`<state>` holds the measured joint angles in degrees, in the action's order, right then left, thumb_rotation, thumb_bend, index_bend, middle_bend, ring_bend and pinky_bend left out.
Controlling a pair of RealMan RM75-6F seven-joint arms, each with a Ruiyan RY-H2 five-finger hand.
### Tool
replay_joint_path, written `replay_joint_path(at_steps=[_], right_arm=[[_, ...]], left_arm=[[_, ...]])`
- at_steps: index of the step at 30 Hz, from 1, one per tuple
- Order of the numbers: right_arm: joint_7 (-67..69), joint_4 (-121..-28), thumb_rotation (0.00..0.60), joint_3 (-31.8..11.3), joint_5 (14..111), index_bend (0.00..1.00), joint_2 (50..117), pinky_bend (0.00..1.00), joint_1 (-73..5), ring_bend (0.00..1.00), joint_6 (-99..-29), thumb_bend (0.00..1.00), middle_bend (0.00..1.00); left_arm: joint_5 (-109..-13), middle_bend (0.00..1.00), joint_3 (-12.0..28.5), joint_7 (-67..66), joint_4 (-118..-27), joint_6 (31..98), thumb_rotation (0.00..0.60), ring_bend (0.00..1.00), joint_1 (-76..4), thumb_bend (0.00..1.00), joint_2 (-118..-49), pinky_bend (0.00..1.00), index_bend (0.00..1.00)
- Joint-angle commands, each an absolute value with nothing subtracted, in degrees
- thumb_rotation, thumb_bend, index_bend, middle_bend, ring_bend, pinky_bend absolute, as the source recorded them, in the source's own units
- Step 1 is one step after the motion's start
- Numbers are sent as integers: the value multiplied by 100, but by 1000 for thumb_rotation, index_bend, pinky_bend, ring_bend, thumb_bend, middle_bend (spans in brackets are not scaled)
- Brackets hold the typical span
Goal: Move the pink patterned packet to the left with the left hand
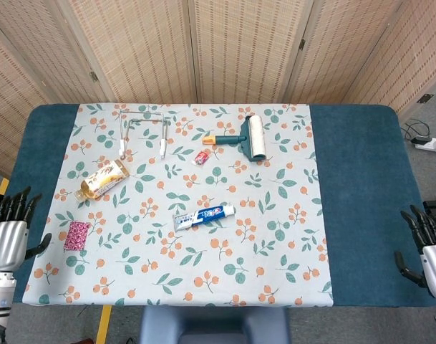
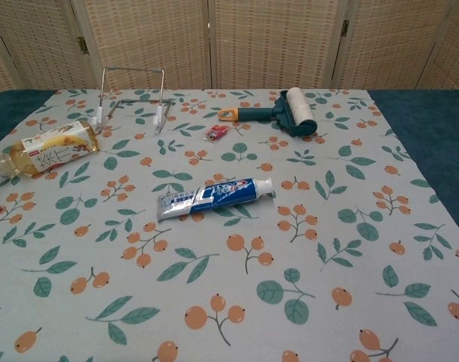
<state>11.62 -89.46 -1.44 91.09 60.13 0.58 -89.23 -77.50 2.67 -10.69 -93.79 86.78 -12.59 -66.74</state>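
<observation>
At the near left edge of the floral cloth [image 1: 203, 265], your pink patterned packet [image 1: 78, 235] lies flat, released; your left hand [image 1: 8, 235] hovers beside it, fingers spread, empty. Packet writing is unreadable.

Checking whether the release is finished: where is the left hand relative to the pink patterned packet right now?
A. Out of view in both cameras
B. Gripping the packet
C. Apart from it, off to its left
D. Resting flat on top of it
C. The left hand sits over the blue table edge with fingers spread, empty, while the pink patterned packet lies alone on the floral cloth.
</observation>
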Motion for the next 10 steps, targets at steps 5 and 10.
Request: replay_joint_path(at_steps=[5, 10], right_arm=[[1314, -8847, 600, -78, 9340, 0, 6053, 0, -66, 0, -8851, 495, 0], [1188, -8865, 600, -98, 9449, 0, 6215, 0, -153, 0, -8868, 495, 0]], left_arm=[[-8264, 0, 11, -1227, -9506, 9080, 600, 0, -884, 341, -6734, 0, 137], [-8387, 0, -54, -1274, -9590, 9097, 600, 0, -772, 341, -6706, 0, 138]])
